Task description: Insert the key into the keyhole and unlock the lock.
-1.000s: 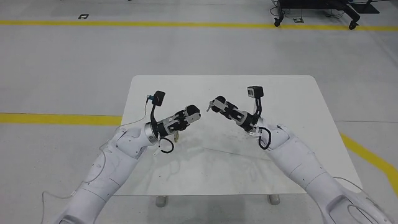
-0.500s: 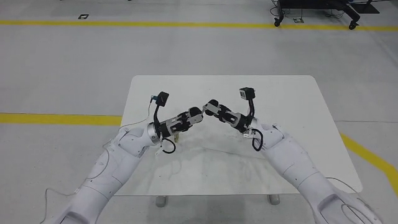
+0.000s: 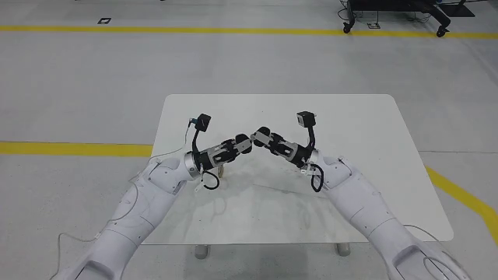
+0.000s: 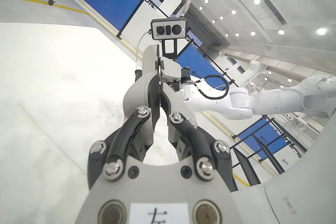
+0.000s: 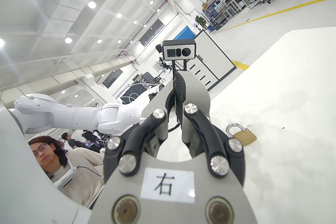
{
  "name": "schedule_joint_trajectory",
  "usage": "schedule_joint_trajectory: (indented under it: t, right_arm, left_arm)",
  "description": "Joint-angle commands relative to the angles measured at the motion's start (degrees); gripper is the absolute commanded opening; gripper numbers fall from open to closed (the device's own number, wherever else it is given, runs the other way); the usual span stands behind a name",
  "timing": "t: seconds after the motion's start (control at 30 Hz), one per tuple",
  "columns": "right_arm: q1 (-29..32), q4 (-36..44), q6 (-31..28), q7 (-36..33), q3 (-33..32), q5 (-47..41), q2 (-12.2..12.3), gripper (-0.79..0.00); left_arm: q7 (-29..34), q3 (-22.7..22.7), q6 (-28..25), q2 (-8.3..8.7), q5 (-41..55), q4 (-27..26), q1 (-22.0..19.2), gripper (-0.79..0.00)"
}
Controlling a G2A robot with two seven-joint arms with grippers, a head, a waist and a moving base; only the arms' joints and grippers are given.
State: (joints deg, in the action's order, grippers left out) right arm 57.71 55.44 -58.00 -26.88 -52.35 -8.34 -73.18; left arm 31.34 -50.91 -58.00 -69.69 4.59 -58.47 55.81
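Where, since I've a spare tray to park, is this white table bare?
The white table is bare across its right half, beyond the right arm, and along the far edge. It is crowded mid-left, where the left gripper and right gripper nearly meet, with the brass padlock lying close by.

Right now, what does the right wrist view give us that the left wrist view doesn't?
Right wrist view: the padlock lying on the table, apart from the right claw, which is shut and raised above it.
Left wrist view: the left claw, shut, with a thin silver edge at its tips, possibly the key. I cannot tell which claw grips it.
Both: the white table, and the other arm's wrist camera straight ahead, so the claws face each other tip to tip.
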Motion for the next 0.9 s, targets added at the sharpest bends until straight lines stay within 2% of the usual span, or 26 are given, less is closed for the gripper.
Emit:
schedule_joint_trajectory:
  t: [0.0, 0.3, 0.53, 0.57, 0.63, 0.7, 0.73, 0.77, 0.87]
  right_arm:
    - [0.2, 0.0, 0.0, -0.2, -0.5, 0.2, -0.1, -0.785]
    - [0.7, 0.1, 0.0, 0.3, -2.3, 3.7, -0.5, -0.785]
    - [1.1, 0.5, 0.0, 3.5, -2.5, 9.8, -0.9, -0.785]
    - [1.1, 0.5, 0.0, 3.9, -2.4, 10.2, -0.9, -0.696]
    - [1.2, 0.6, 0.0, 4.6, -2.3, 10.7, -1.0, -0.431]
    - [1.2, 0.6, 0.0, 5.0, -2.3, 10.8, -1.0, -0.394]
    - [1.2, 0.6, 0.0, 5.1, -2.4, 10.7, -0.9, -0.259]
    - [1.2, 0.6, 0.0, 5.2, -2.4, 10.6, -0.9, -0.018]
    - [1.4, 0.7, 0.0, 5.4, -2.6, 9.8, -0.8, 0.0]
  left_arm:
    - [0.0, 0.0, 0.0, -0.1, -0.2, 0.3, -0.1, -0.785]
    - [-2.4, -1.1, 0.0, -0.37, -1.0, 1.7, -0.2, -0.785]
    - [-2.8, -1.6, 0.0, -0.5, -1.3, 1.8, -0.1, -0.785]
    - [-2.9, -1.6, 0.0, -0.52, -1.3, 1.8, 0.0, -0.785]
    - [-2.7, -1.7, 0.0, -0.55, -1.2, 1.8, 0.0, -0.785]
    - [-2.6, -1.8, 0.0, -0.57, -1.1, 1.8, 0.0, -0.785]
    - [-2.5, -1.8, 0.0, -0.59, -1.1, 1.8, 0.0, -0.785]
    - [-2.5, -1.8, 0.0, -0.6, -1.1, 1.9, 0.0, -0.785]
    - [-2.2, -2.0, 0.0, -0.59, -1.2, 1.9, 0.1, -0.785]
